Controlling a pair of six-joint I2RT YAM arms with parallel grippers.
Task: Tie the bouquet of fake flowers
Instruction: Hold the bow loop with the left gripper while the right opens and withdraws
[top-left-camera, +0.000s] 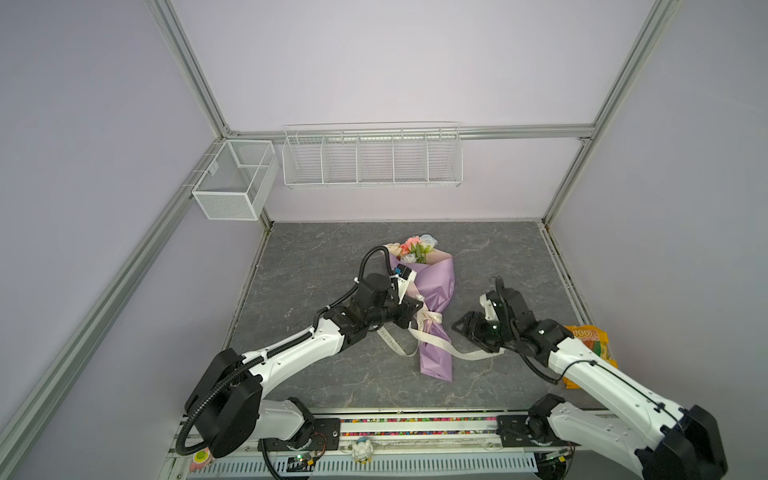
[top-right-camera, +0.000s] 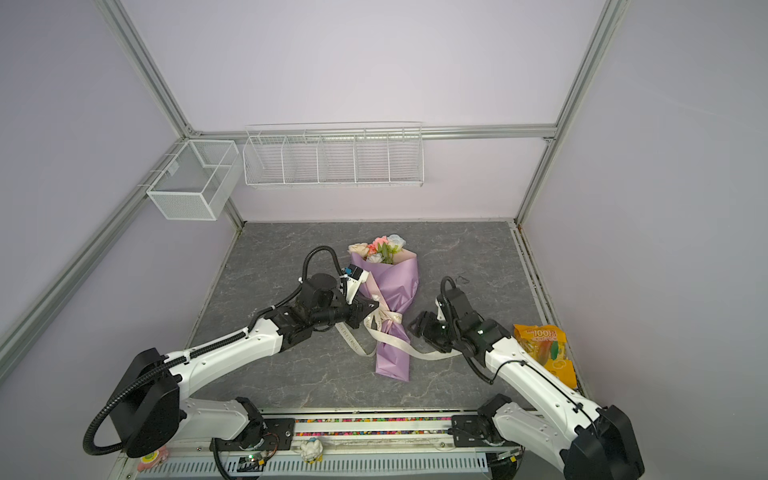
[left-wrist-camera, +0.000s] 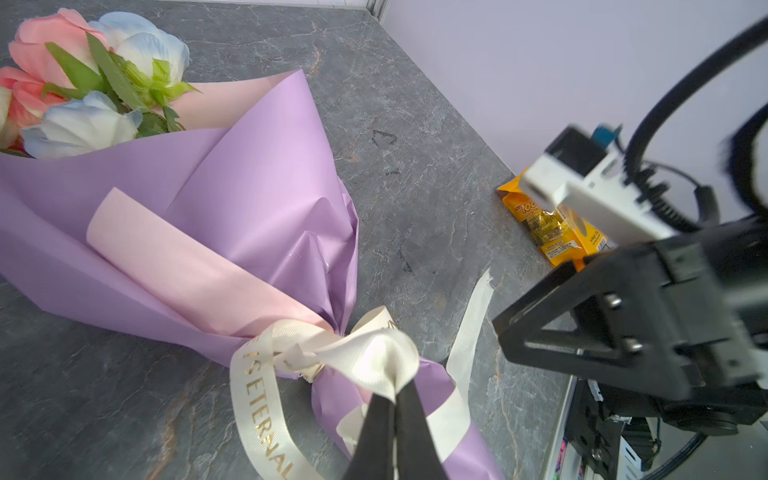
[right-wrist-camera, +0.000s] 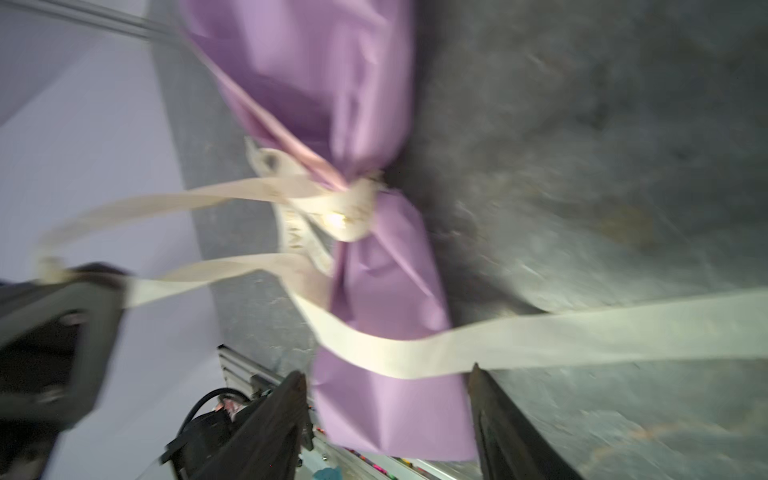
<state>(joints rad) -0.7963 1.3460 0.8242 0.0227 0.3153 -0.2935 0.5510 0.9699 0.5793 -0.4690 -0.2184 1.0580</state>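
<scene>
We see a yellow snack packet (top-left-camera: 592, 338) lying at the right edge of our grey marbled counter (top-left-camera: 316, 266). On the back wall hangs a white wire rack (top-left-camera: 372, 162); beside it, at the corner, a mesh basket (top-left-camera: 232, 183).

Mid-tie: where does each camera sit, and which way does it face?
Top views: high above the arm bases, facing down toward the back wall; left arm, right arm, bouquet.
Left wrist: on left arm, facing along shut left gripper pinching ribbon.
Right wrist: on right arm, blurred, facing bouquet through open right gripper.
Shared: bouquet and ribbon in all.
</scene>
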